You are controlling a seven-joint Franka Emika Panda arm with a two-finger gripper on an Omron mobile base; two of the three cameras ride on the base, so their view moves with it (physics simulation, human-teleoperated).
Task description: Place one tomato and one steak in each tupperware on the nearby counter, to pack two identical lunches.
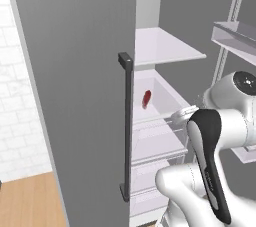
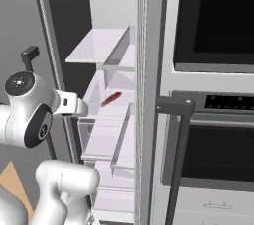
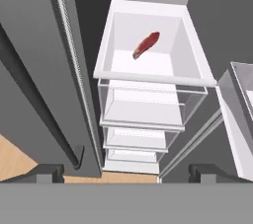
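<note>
Open grey fridge (image 1: 75, 71): we reach with fingers (image 3: 49, 173) released toward the red oblong steak (image 3: 146, 45) in its white tray (image 3: 148, 72), packing not begun.

Both base cameras flank the arm, facing the open fridge (image 1: 165, 121); the hand camera looks down closer.

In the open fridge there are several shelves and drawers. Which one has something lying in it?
The white open-topped bin above the stacked clear drawers: a dark red steak lies on its floor. Nothing shows in the drawers.
</note>
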